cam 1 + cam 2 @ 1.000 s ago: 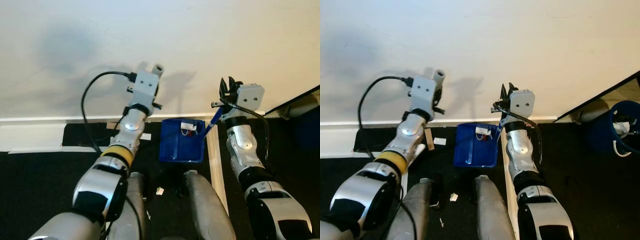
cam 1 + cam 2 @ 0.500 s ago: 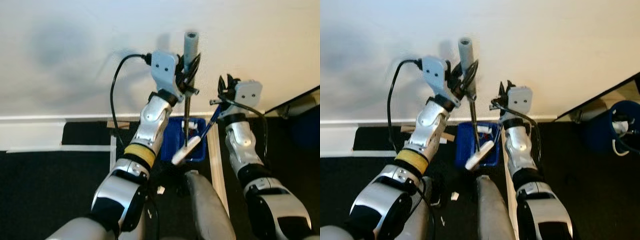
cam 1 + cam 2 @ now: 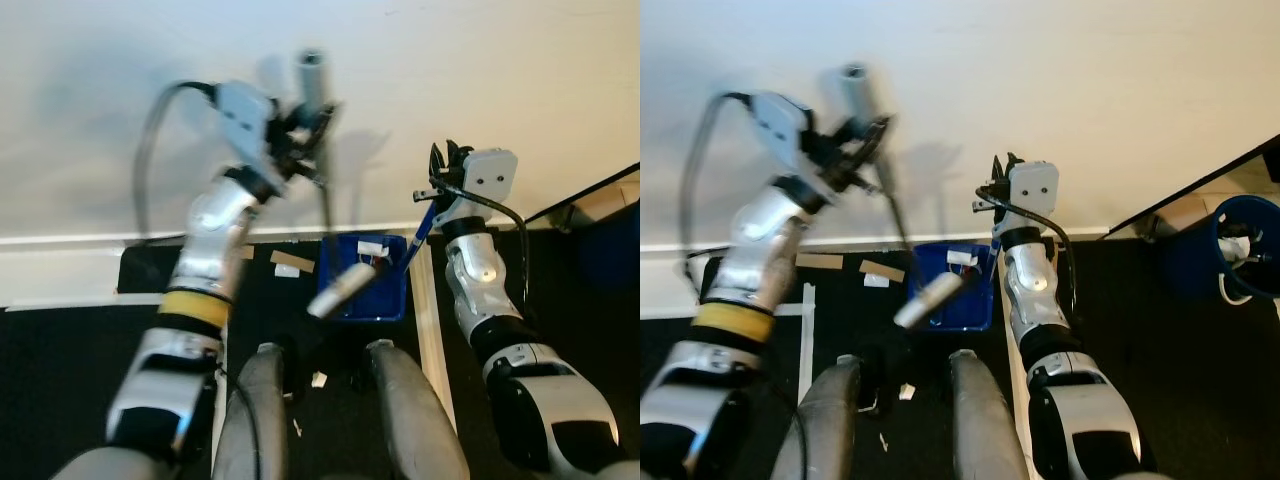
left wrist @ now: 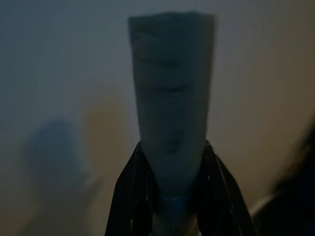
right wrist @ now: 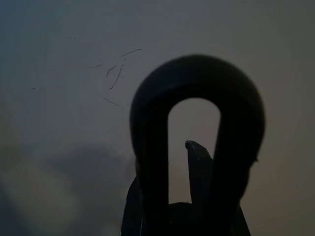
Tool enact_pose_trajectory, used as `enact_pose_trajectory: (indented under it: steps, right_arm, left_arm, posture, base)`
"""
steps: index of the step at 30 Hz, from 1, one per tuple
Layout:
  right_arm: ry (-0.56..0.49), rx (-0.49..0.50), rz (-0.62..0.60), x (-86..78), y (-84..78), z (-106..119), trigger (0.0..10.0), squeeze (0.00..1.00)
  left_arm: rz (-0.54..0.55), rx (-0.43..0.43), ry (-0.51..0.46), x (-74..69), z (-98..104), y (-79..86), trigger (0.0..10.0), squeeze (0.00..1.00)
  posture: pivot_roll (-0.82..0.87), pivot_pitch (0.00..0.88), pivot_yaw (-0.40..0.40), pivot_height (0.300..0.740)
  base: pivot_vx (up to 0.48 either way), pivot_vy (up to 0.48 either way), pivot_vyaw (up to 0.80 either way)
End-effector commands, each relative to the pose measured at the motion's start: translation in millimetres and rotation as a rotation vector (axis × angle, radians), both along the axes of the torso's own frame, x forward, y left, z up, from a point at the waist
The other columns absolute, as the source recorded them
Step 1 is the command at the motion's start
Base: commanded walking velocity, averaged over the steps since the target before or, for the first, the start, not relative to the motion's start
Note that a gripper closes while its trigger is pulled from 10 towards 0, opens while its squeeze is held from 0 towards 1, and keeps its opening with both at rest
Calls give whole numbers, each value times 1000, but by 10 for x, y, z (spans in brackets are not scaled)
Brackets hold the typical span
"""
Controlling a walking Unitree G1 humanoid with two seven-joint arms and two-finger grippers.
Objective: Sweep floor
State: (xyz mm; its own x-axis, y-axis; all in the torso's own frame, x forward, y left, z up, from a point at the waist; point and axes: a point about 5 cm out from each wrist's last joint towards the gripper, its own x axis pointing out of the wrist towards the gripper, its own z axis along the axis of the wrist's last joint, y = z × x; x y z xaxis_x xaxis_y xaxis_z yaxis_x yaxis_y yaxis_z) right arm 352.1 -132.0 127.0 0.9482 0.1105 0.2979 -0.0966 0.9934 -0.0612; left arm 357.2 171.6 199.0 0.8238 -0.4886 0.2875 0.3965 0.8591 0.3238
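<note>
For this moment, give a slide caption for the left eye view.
Left gripper lifts the brush by its handle; right gripper holds the blue dustpan against the wall.

The dark floor (image 3: 60,380) meets a white wall. On it sits a blue dustpan (image 3: 370,290) by the baseboard, with two cardboard strips (image 3: 883,270) and a white scrap (image 3: 287,270) beside it, white tape lines (image 3: 428,320) and small paper bits (image 3: 318,380)

Blue dustpan (image 3: 365,285) holding white scraps, against black floor (image 3: 60,380). Grey broom handle (image 3: 312,75), pale brush head (image 3: 340,291). White wall (image 3: 450,60), brown cardboard bits (image 3: 883,270). Yellow band on silver arm (image 3: 195,307).
</note>
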Motion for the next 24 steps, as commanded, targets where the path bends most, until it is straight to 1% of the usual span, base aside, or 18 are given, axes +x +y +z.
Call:
enact_pose_trajectory:
  steps: [1,4,5,7,8,9,10,11,12,14,15,16,17,18,20,21,23,24]
  right_arm:
    - [199,3,12,-155,12,-439,10000,0]
    - [199,3,13,-163,19,-445,10000,0]
    - [198,4,15,-170,25,-451,10000,0]
    - [198,4,15,-170,25,-451,10000,0]
    - [198,4,19,-184,35,-462,10000,0]
    - [198,4,19,-184,35,-462,10000,0]
    - [196,2,22,-200,40,-474,10000,0]
    - [192,-2,22,-222,37,-486,10000,0]
    - [192,-2,22,-222,37,-486,10000,0]
    - [178,-15,18,-248,26,-487,10000,0]
    - [178,-15,18,-248,26,-487,10000,0]
    - [169,-18,12,-259,11,-479,10000,0]
    - [162,-21,7,-272,-9,-478,10000,0]
    - [162,-21,7,-272,-9,-478,10000,0]
    - [152,-25,-8,-308,-61,-484,10000,0]
    - [152,-25,-8,-308,-61,-484,10000,0]
    - [152,-29,-19,-343,-103,-503,10000,0]
    - [152,-29,-19,-343,-103,-503,10000,0]
  left_arm:
    - [81,117,-112,1,98,114,10000,0]
    - [102,129,-128,2,104,133,10000,0]
    - [126,145,-133,-4,109,150,10000,0]
    - [126,145,-133,-4,109,150,10000,0]
    - [153,169,-137,-3,66,140,10000,0]
    - [153,169,-137,-3,66,140,10000,0]
    - [163,194,-124,2,-27,88,10000,0]
    - [176,188,-89,14,-183,-6,10000,0]
    - [176,188,-89,14,-183,-6,10000,0]
    - [183,192,-31,17,-438,-184,10000,0]
    - [183,192,-31,17,-438,-184,10000,0]
    - [191,194,-8,17,-547,-283,10000,0]
    - [187,197,10,14,-628,-395,10000,0]
    - [187,197,10,14,-628,-395,10000,0]
    - [155,185,53,1,-735,-631,10000,0]
    - [155,185,53,1,-735,-631,10000,0]
    - [101,167,100,-23,-799,-838,10000,0]
    - [101,167,100,-23,-799,-838,10000,0]
  posture:
    - [38,331,-80,740]
    - [36,333,-79,740]
    - [32,336,-78,740]
    - [32,336,-78,740]
    - [15,350,-73,740]
    - [15,350,-73,740]
    - [-3,364,-71,740]
    - [-32,382,-59,740]
    - [-32,382,-59,740]
    - [-61,400,-55,740]
    - [-61,400,-55,740]
    - [-93,433,-51,740]
    - [-111,443,-49,740]
    - [-111,443,-49,740]
    - [-131,454,-45,740]
    - [-131,454,-45,740]
    - [-133,461,-43,740]
    - [-133,461,-43,740]
  base:
    - [0,0,0]
    - [0,0,0]
    - [0,0,0]
    - [0,0,0]
    - [0,0,0]
    - [0,0,0]
    - [0,0,0]
    - [0,0,0]
    - [0,0,0]
    - [0,0,0]
    - [0,0,0]
    - [0,0,0]
    - [0,0,0]
    - [0,0,0]
    - [0,0,0]
    - [0,0,0]
    - [0,0,0]
    - [0,0,0]
